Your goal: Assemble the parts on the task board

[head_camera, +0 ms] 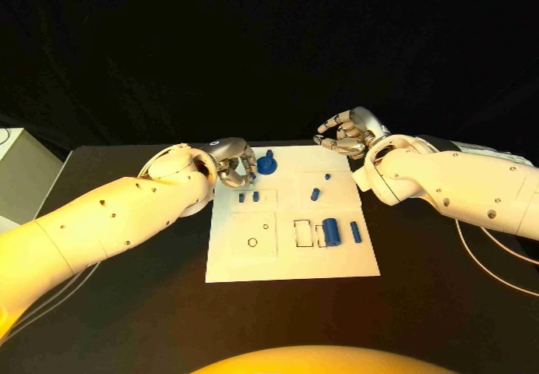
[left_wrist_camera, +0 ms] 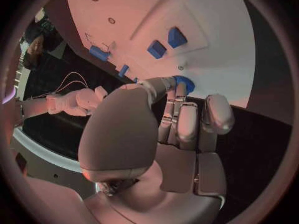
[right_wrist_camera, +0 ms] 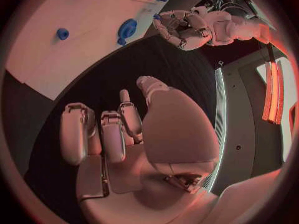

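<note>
On the black worktop (head_camera: 135,312) lies the white rectangular task board (head_camera: 292,261), and both silver hands sit at its far end. At the board's far left corner the left hand (head_camera: 233,162) has its fingers curled down around a small blue peg, just beside a blue round part with a short stem (head_camera: 266,164); the left wrist view shows the fingertips (left_wrist_camera: 181,90) close to that round part (left_wrist_camera: 186,84) at the board's edge, though whether the peg is truly gripped or only touched cannot be told. Off the far right corner, over bare worktop, the right hand (head_camera: 347,131) is raised with its fingers bent inward on nothing; the right wrist view shows the palm (right_wrist_camera: 146,144) bare and the fingers loosely folded, apart from the board.

Near the board's middle-left lie two small blue blocks (head_camera: 249,197) side by side. Toward the right are a tiny blue peg (head_camera: 328,177) and a small blue slanted piece (head_camera: 315,195). Nearer the robot, a thick blue cylinder (head_camera: 332,232) lies to the right of the drawn outlines, with a slim blue bar (head_camera: 355,231) just beside it on the right
</note>
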Robot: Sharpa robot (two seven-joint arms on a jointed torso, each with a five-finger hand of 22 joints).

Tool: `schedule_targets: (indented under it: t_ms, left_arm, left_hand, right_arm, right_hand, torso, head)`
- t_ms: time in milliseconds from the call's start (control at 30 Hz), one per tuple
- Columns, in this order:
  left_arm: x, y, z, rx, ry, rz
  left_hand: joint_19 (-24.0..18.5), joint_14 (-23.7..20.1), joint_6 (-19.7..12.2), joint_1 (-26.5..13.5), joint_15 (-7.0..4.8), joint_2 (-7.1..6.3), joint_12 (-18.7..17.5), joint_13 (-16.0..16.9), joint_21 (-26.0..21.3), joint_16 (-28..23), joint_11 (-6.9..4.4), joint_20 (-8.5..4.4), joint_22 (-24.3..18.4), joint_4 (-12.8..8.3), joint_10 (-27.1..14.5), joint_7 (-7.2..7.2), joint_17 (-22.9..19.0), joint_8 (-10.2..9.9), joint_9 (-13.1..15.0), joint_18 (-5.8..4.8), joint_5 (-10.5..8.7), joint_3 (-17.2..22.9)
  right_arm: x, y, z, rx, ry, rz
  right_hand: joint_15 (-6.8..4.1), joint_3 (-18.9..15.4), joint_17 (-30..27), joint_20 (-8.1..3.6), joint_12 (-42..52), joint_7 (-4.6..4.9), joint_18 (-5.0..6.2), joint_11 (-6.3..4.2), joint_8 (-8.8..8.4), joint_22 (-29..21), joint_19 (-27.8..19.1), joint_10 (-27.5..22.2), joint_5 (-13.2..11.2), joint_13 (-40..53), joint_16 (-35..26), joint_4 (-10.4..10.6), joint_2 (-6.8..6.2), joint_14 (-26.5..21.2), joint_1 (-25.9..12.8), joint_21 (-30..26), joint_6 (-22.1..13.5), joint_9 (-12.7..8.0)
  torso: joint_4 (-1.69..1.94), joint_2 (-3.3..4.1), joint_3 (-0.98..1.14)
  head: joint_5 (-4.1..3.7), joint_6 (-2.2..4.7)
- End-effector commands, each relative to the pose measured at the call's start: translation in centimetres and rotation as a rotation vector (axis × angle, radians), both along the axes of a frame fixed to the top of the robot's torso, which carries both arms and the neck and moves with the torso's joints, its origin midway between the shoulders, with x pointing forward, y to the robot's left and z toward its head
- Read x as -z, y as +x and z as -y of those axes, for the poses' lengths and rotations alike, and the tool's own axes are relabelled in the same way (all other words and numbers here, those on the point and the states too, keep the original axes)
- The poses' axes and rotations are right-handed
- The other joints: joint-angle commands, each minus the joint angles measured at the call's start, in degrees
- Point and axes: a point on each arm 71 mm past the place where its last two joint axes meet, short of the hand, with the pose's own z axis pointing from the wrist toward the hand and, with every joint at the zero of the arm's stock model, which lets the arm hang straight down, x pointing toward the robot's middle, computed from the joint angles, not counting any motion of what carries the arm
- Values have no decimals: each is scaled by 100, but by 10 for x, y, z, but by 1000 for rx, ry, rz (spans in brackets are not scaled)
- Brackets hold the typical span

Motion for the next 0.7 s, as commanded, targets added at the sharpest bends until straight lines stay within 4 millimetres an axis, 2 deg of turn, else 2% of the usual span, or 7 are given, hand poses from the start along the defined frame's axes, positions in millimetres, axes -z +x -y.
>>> schedule_targets:
  t_ms: [33, 167, 233, 467, 700]
  left_arm:
    - [0, -1, -2, 0, 9, -29]
    - [1, -1, -6, -6, 26, -38]
    - [2, 0, -7, -9, 35, -43]
    - [4, 1, -10, -18, 50, -48]
    - [5, 3, -7, -21, 52, -50]
  left_hand:
    - [4, 20, 50, -38, 21, -1, -43, -5, 16, 20, 8, 42, -8, -12, 52, 11, -8, -30, 9, -48, -21, 20]
    - [-1, 19, 59, -41, 20, 1, -57, -3, 12, 19, 7, 41, -15, -16, 68, 11, -9, -31, 13, -47, -21, 20]
    - [0, 20, 61, -42, 20, 1, -61, -3, 14, 21, 6, 41, -11, -17, 74, 11, -5, -32, 14, -47, -21, 19]
    - [-8, 17, 85, -55, 18, 6, -84, 2, 8, 20, 1, 39, -21, -21, 110, 6, -8, -31, 22, -45, -26, 12]
    - [-14, 15, 96, -69, 16, 8, -105, 5, 4, 18, -2, 37, -27, -20, 130, 3, -12, -34, 27, -44, -29, 3]
  right_arm:
    - [-1, 0, 0, -8, -3, 8]
    - [-1, 0, 0, -7, -3, 9]
    - [-1, 0, 0, -7, -3, 9]
    - [-1, 0, 0, -6, -4, 9]
    - [-1, 0, -1, -10, -3, 9]
  right_hand:
    - [-38, 34, 1042, -54, 18, -8, 30, -7, 33, 515, 179, 49, 24, 177, -6, 14, -57, 473, 4, 26, -29, 9]
    - [-39, 36, 1028, -55, 9, -9, 34, -8, 34, 502, 174, 42, 28, 166, -13, 13, -59, 470, 3, 10, -30, 10]
    - [-39, 36, 1028, -55, 9, -9, 34, -8, 34, 502, 174, 42, 28, 166, -13, 13, -59, 470, 3, 10, -30, 10]
    - [-39, 36, 1028, -55, 9, -9, 34, -8, 34, 502, 174, 42, 28, 166, -13, 13, -59, 470, 3, 10, -30, 10]
    - [-39, 36, 1028, -55, 9, -9, 34, -8, 34, 502, 174, 42, 28, 166, -13, 13, -59, 470, 3, 10, -30, 10]
  torso:
    - [1, -1, 1]
    - [-9, 11, -2]
    - [-15, 12, 3]
    - [-7, 11, 5]
    - [-18, 18, 7]
  head:
    - [7, -8]
    - [20, 2]
    - [27, 0]
    - [30, -5]
    - [42, -11]
